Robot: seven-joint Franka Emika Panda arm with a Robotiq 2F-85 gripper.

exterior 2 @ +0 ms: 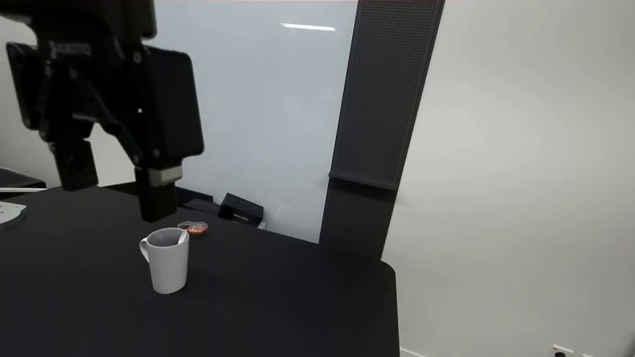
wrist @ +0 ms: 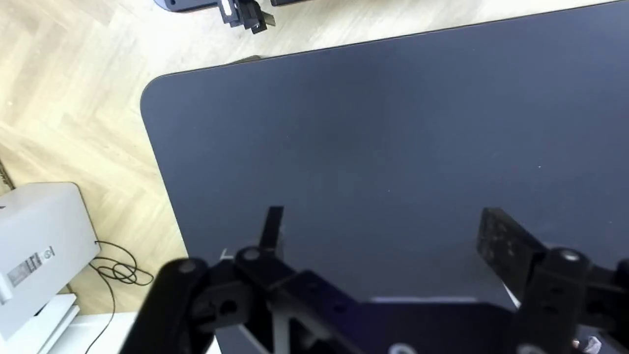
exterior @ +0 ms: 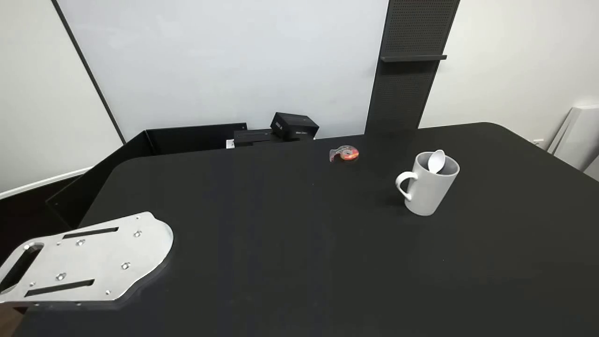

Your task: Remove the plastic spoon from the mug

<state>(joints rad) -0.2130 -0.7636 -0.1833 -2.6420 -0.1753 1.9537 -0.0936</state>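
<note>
The white mug (exterior: 427, 193) stands upright on the black table with its loop handle to the left; it also shows in an exterior view (exterior 2: 168, 270). The white plastic spoon (exterior: 436, 162) leans inside it with its bowl up at the rim; the handle is hidden in the mug. The spoon also shows edge-on at the rim in an exterior view (exterior 2: 182, 237). My gripper (exterior 2: 118, 186) is open and empty, high above the table and apart from the mug. In the wrist view the gripper's (wrist: 384, 219) fingers are wide apart, with bare tabletop between them; no spoon can be made out there.
A small red tape dispenser (exterior: 348, 153) lies behind the mug. Black boxes (exterior: 295, 126) are at the table's back edge. A silver metal plate (exterior: 103, 257) is at the near left. In the wrist view, the table's rounded corner (wrist: 155, 88) borders a wooden floor.
</note>
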